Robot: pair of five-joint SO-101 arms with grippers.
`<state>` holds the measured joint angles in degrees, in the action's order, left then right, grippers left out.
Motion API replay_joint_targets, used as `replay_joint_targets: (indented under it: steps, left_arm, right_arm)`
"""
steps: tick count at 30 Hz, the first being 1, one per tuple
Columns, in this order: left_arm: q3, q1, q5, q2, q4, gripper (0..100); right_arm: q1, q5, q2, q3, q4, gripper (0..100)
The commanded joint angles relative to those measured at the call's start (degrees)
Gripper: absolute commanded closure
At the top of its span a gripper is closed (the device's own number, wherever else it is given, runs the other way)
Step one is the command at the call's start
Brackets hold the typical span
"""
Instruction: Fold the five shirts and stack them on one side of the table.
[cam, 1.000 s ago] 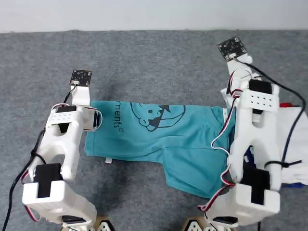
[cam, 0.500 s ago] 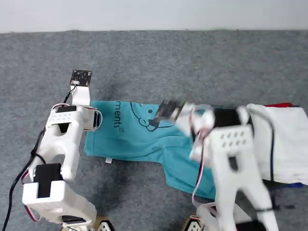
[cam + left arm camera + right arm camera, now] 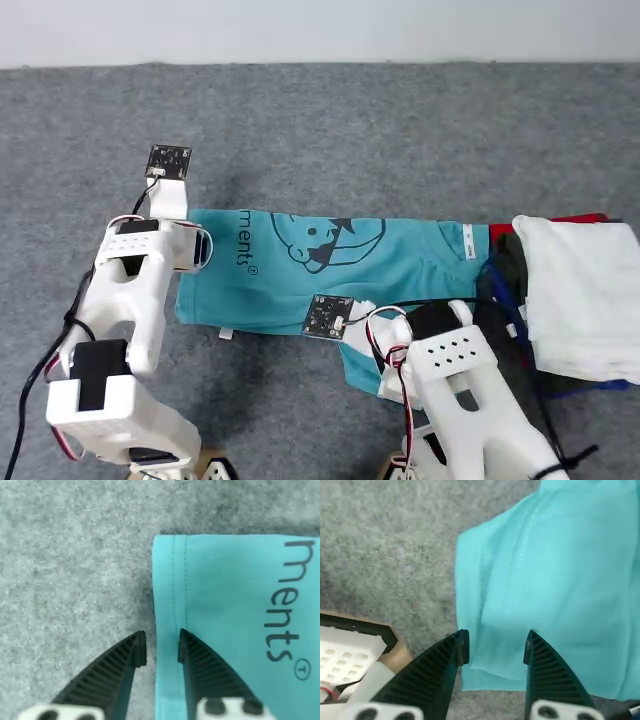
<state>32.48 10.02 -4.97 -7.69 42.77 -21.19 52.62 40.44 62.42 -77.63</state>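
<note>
A: Where's the shirt?
B: Teal shirt [image 3: 400, 275] lies spread lengthwise across the grey, fuzzy tabletop [image 3: 350, 130], between the two arms. Smooth knit, dark print and lettering face up, double-stitched hem. One flap juts toward the arm bases, creased.
A: Left end effector?
B: Left end effector [image 3: 161, 647] is released, narrow gap. Its ribbed black jaws straddle the hemmed edge, one over fabric, one over bare tabletop.
A: Right?
B: Right end effector [image 3: 495, 647] is released too, with a wider gap. It sits over the wrinkled flap near its corner. Can't tell whether it touches the cloth.
A: Stack?
B: On the right side. White cloth [image 3: 585, 295], folded into a soft rectangle, lies on top of a dark garment [image 3: 508, 262]. A red edge [image 3: 575, 218] peeks out at the far side and a blue edge [image 3: 600, 385] at the near side. The teal shirt's end meets the pile.
</note>
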Motion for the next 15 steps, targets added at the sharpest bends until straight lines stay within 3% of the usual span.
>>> replay_joint_targets:
  steps: [1, 15]
  left_arm:
    - [-0.1, -0.6, 0.4, 0.3, -0.7, 88]
    - [-0.1, -0.6, 0.4, 0.3, -0.7, 88]
  right_arm:
    - [-0.5, -0.4, 1.1, 0.0, 0.6, 81.2]
    - [-0.1, -0.3, 1.0, 10.5, 11.6, 81.2]
